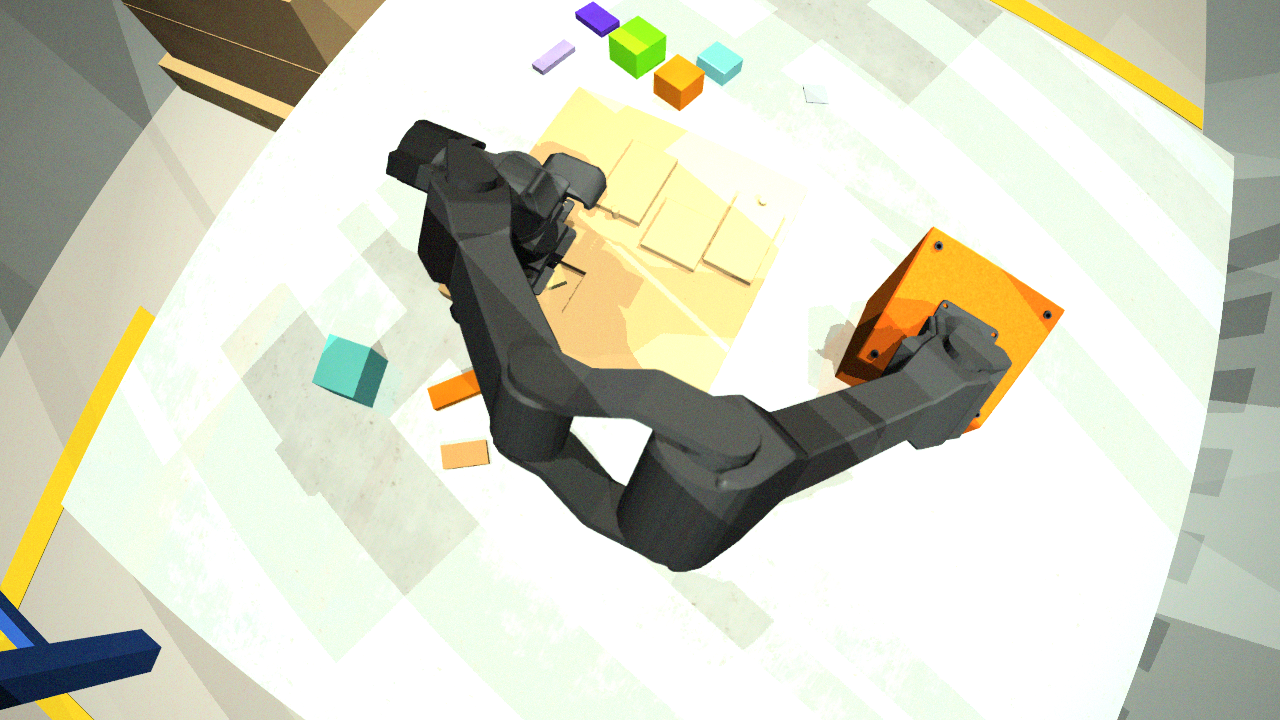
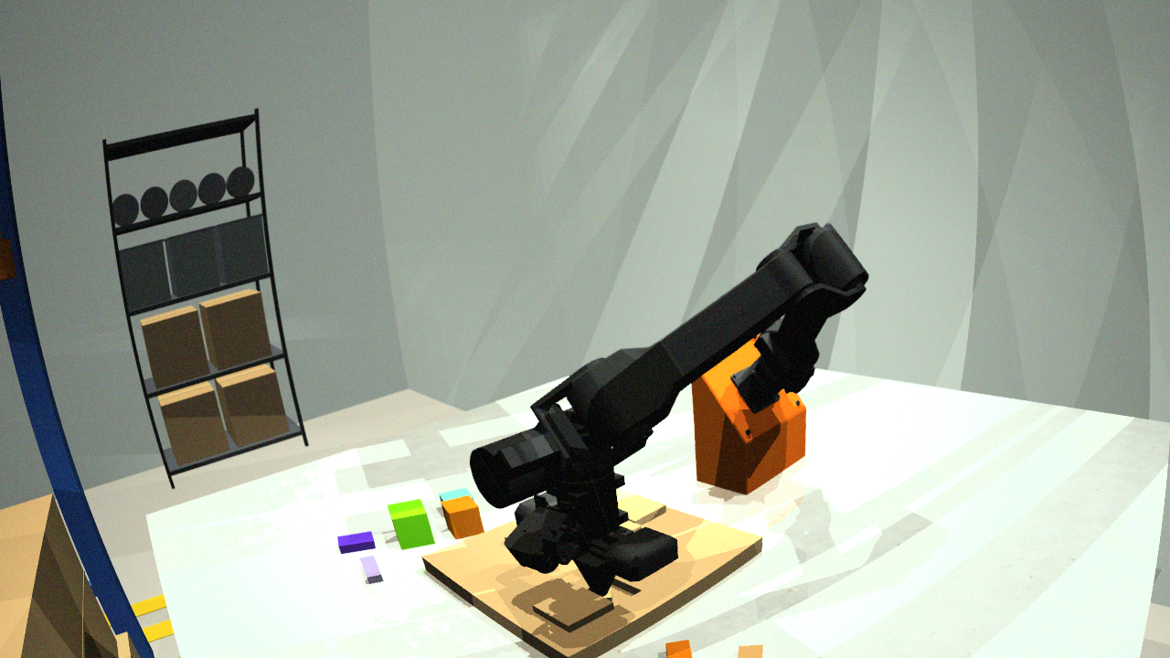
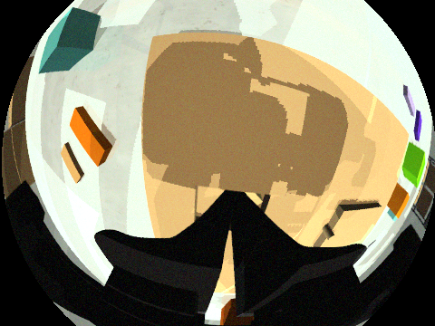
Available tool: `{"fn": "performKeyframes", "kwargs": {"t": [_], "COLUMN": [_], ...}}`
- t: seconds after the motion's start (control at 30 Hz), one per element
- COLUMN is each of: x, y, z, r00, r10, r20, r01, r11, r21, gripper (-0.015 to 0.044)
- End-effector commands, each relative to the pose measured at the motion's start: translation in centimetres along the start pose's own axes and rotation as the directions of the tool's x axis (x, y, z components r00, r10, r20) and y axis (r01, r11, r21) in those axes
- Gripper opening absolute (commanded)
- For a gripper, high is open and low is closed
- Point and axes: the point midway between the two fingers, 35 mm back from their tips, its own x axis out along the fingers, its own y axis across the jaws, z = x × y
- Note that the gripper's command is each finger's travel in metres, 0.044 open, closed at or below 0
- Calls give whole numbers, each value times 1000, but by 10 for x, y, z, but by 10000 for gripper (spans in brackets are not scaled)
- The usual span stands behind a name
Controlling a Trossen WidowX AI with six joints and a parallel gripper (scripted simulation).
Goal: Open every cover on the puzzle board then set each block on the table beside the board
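The tan puzzle board (image 1: 662,295) (image 2: 711,540) (image 3: 344,91) lies flat under my arm. Three flat square covers show on it in the top view: one (image 1: 637,186) nearest the hand, a middle one (image 1: 684,232) and a right one (image 1: 744,243). Another cover (image 2: 572,607) lies by my fingertips in the exterior view, with a short dark slot (image 2: 625,587) beside it. My gripper (image 2: 603,589) (image 3: 232,193) is shut and empty, its tips low at that cover's edge; touching or not, I cannot tell. No block shows in a well; the hand and shadows hide part of the board.
Beyond the board lie a green cube (image 1: 637,46) (image 2: 411,525), an orange cube (image 1: 678,82), a light blue block (image 1: 719,62), a purple bar (image 1: 597,18) and a lilac bar (image 1: 553,57). A teal cube (image 1: 349,369), orange bar (image 1: 454,390) and tan bar (image 1: 464,454) lie on the opposite side.
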Motion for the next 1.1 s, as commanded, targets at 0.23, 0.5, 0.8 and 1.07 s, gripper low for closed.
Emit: {"fn": "performKeyframes", "kwargs": {"t": [0.23, 0.5, 0.8, 1.07], "x": [0, 1, -5, -15], "y": [1, 0, 0, -1], "z": [11, 19, 24, 26], "r00": [1000, 1000, 1000, 1000], "r10": [4, 4, 4, 2], "r20": [1, 1, 2, 2], "r01": [-4, -4, -4, -2], "r11": [1000, 1000, 1000, 1000], "r21": [4, 3, 3, 3], "gripper": [0, 0, 0, 0]}}
